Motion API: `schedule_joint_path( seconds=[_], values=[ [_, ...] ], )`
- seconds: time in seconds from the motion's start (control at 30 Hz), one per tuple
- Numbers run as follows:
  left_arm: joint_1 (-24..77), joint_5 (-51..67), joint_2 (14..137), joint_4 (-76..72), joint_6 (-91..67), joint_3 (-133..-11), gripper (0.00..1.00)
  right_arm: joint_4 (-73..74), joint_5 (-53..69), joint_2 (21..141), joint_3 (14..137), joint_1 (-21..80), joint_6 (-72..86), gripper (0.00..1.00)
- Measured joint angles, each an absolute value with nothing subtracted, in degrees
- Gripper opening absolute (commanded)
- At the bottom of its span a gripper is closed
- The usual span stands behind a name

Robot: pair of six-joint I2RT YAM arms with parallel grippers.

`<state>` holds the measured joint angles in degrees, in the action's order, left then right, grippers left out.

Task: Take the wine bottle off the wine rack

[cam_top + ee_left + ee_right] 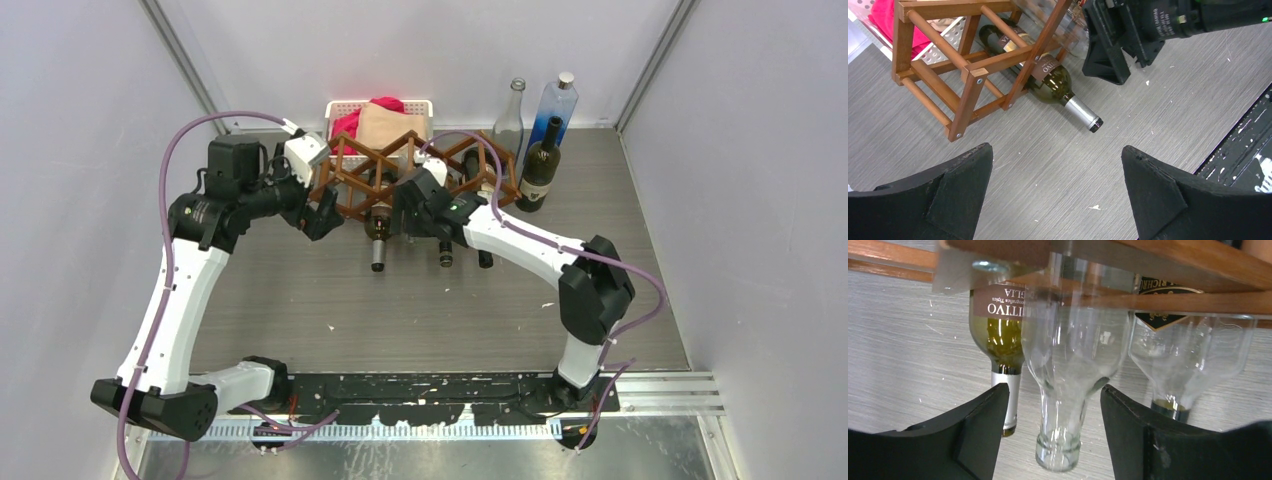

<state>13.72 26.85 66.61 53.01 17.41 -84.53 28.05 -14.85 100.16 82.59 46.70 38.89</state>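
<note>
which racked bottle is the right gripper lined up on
The clear glass bottle: its neck lies between the fingers of the right gripper. The green foil-capped bottle sits left, the black-labelled bottle right.

Bright, even overhead light with soft shadows.
The top view is sharp; the desk (420, 300) shows only faint shadows under the arms. In the right wrist view the wine rack (1173, 262) slats blur close to the lens, the clear bottle (1073, 350) carries pale glare, and the fingers (948, 440) look soft-edged.
</note>
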Motion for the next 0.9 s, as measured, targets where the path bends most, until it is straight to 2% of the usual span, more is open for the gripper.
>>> schedule_joint_path(
  seconds=[0.17,0.3,0.47,0.6,0.77,0.9],
  values=[
    [13.72,27.03,66.59,52.97,17.39,-84.53,1.00,26.15,-14.96,103.04,82.59,46.68,39.22,0.67],
    [13.72,27.11,66.48,52.97,17.10,-84.53,1.00,25.96,-15.79,104.47,82.72,46.59,39.22,0.58],
    [13.72,27.68,65.98,52.53,16.91,-84.53,1.00,24.45,-17.04,105.78,82.74,46.24,39.44,0.32],
    [13.72,28.01,65.47,52.21,16.97,-84.53,1.00,23.59,-17.72,105.78,82.65,46.00,40.10,0.03],
    [13.69,28.05,64.86,51.44,17.56,-84.29,1.00,20.18,-17.41,104.62,79.75,46.15,41.12,0.01],
    [13.69,28.08,64.23,50.48,19.03,-82.85,1.00,15.92,-16.38,98.94,71.85,47.86,42.61,0.01]
  ],
)
